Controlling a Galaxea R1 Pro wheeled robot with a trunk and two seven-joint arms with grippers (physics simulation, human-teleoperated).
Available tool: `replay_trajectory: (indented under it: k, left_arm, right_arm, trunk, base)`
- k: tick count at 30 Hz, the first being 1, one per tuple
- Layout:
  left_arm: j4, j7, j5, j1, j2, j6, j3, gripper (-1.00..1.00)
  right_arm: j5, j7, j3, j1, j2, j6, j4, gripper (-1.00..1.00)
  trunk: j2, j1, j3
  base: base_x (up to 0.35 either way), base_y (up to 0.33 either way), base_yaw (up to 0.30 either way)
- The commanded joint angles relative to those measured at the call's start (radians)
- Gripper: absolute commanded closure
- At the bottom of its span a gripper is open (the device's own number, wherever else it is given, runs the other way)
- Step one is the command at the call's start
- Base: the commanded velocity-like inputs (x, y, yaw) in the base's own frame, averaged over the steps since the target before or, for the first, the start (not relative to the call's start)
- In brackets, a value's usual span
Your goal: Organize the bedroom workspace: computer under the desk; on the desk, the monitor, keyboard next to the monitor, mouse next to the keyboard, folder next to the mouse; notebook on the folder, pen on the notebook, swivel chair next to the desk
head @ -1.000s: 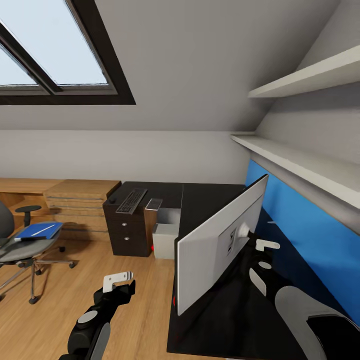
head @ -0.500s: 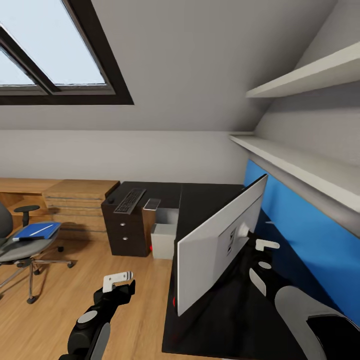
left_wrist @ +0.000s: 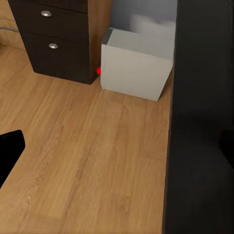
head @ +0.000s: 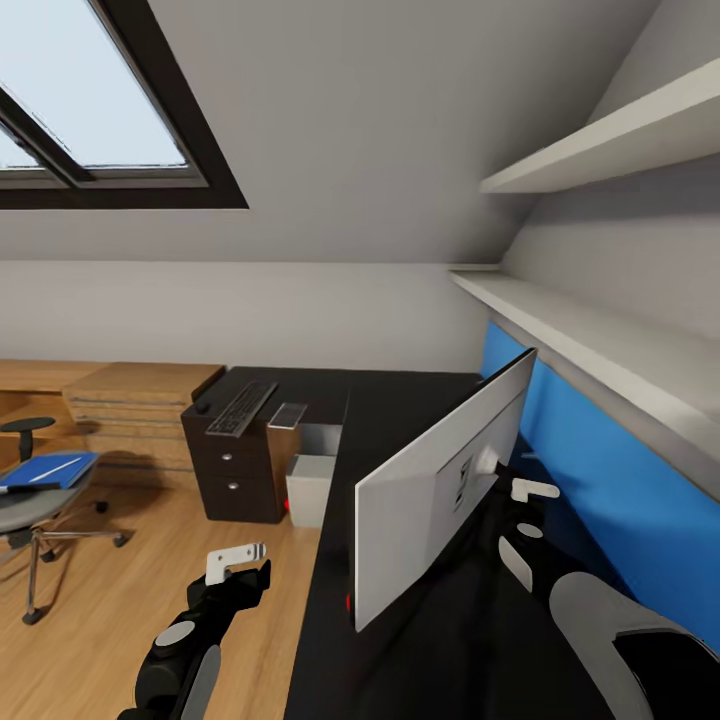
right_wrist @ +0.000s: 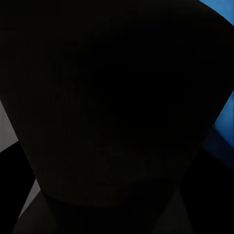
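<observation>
Monitor (head: 430, 500) held over desk (head: 400, 400), pale back toward camera, tilted. Right gripper (head: 520, 492) behind monitor, holding it near its stem. Left gripper (head: 235, 562) over wood floor (head: 110, 620), holding nothing; finger gap unclear, cannot tell. Keyboard (head: 241, 407) on far desk wing. Computer (head: 310, 488) under desk. Folder (head: 47, 471) with pen (head: 55, 469) on swivel chair (head: 35, 500), well apart from desk.

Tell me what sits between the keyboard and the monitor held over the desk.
In the head view, a small grey rectangular item lies just beside the keyboard; from there to the monitor, the black desk top is bare.
</observation>
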Motion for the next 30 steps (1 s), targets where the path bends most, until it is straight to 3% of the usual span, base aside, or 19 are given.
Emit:
replay_trajectory:
  k: [1,30]
  left_arm:
    - [-0.001,0.009,0.011,-0.001,0.0,0.004,-0.001,-1.0]
    - [-0.001,0.009,0.011,-0.001,0.0,0.004,-0.001,-1.0]
  right_arm:
    - [-0.02,-0.004,0.006,-0.001,-0.001,-0.005,0.003,1.0]
    - [-0.02,-0.006,0.006,-0.001,-0.001,-0.005,0.002,1.0]
  trunk:
    - [-0.001,0.001,-0.002]
    - [-0.001,0.001,-0.001]
  base:
    - [0.214,-0.175,0.0]
    - [0.014,-0.01,-0.007]
